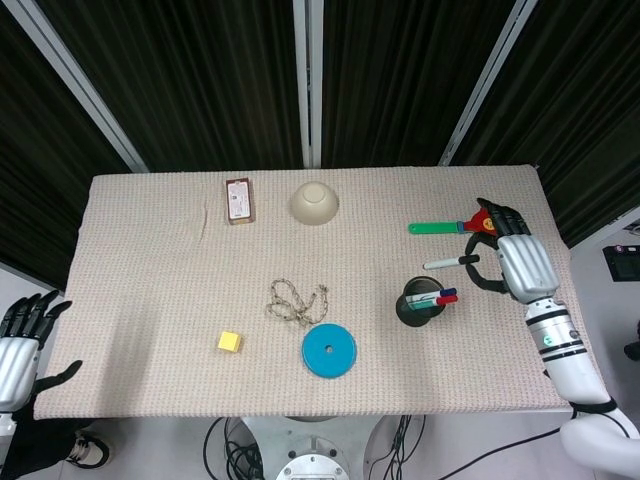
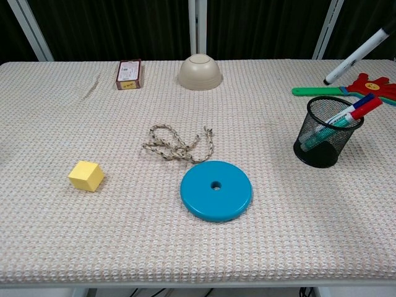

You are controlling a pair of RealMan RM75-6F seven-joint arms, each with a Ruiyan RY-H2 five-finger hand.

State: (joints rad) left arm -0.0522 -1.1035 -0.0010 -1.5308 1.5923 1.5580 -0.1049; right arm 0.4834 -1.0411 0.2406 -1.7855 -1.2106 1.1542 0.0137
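The right hand (image 1: 522,262) pinches a white marker (image 1: 450,263) clear of the mesh cup (image 1: 418,308), at the cup's 1 o'clock, so one is out and two remain inside, while the left hand (image 1: 18,345) hangs open off the table (image 1: 150,280).

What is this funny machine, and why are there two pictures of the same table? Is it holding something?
It is a robot with two arms, and each ends in a robot hand. One picture looks down from its head, the other looks forward from its chest. The right robot hand holds a white marker lifted above the black mesh cup, where more markers stand. The left robot hand waits at the table's edge, holding nothing. On the table lie a blue disc, a yellow cube, a piece of rope, an upside-down bowl, a small box and a hand-shaped clapper toy.
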